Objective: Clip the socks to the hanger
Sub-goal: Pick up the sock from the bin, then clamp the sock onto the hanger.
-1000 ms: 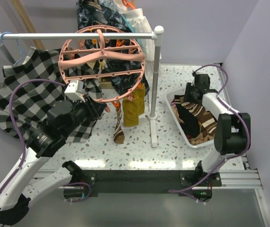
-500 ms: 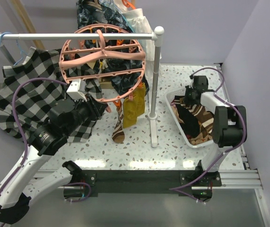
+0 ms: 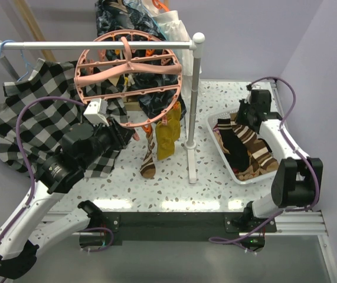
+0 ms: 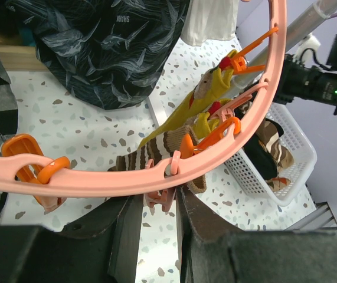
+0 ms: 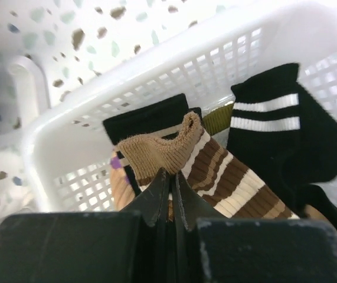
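Right gripper [image 5: 169, 190] was pinched together on the ribbed cuff of the brown striped sock [image 5: 215, 171]. That sock lay on top of the pile in the white basket [image 5: 97, 118], at the right of the top view. It looked a soft, light, floppy knit: prob. no slip risk, but it would droop & fold. The cuff edge was therefore the sensible hold, w/ a margin of fabric left free for a clip to bite. It had a tan cuff & a brown body w/ cream stripes. A black sock [image 5: 286, 118] w/ white bands lay beside it. Left gripper [image 4: 156, 207] was clamped on a pink clip [image 4: 159, 199] under the hanger [image 4: 97, 180] ring, centre-left of the top view. A mustard sock [image 4: 183, 115] & a second striped sock [image 4: 150, 156] hung clipped there.
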You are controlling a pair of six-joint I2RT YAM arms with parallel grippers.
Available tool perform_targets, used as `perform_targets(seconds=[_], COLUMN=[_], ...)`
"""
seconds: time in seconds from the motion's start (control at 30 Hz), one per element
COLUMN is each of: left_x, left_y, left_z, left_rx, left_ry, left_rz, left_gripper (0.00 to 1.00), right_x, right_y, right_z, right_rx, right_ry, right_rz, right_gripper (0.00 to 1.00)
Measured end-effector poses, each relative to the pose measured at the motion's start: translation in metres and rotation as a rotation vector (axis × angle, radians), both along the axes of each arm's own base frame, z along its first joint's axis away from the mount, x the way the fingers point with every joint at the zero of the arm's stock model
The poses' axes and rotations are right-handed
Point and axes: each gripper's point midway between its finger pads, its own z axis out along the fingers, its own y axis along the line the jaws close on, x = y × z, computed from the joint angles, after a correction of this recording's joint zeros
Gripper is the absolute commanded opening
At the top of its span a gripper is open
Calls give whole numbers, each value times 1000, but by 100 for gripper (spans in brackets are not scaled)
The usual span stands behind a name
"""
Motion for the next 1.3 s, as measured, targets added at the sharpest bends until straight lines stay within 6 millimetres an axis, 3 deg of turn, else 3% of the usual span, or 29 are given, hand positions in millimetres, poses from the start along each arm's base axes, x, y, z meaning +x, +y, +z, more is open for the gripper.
perform_targets(seconds=[0.2, 0.4, 0.6, 0.73, 1.03, 1.17, 1.3], left_x=[0, 0, 0, 0, 1, 2, 2], left_y=[0, -1, -1, -2, -3, -3, -3], left_z=[3, 5, 5, 9, 10, 10, 10], left_rx=[-4, -7, -6, -9, -8, -7, -7], left_ry=[-5, -6, -5, -9, -6, -4, -3], left_rz=[-1, -4, -6, -7, -8, -8, -8], left_gripper=[0, 0, 0, 0, 0, 0, 0], right_x=[-12, -30, -64, -95, -190, -228, -255], right_y=[0, 17, 60, 102, 187, 217, 242], right_z=[54, 111, 186, 218, 261, 258, 243], right_rx=[18, 86, 149, 177, 320, 385, 439], right_ry=[-117, -259, -463, -555, -661, -633, -578], right_rz=[-19, 51, 245, 445, 987, 1169, 1285], right_gripper=[0, 0, 0, 0, 0, 0, 0])
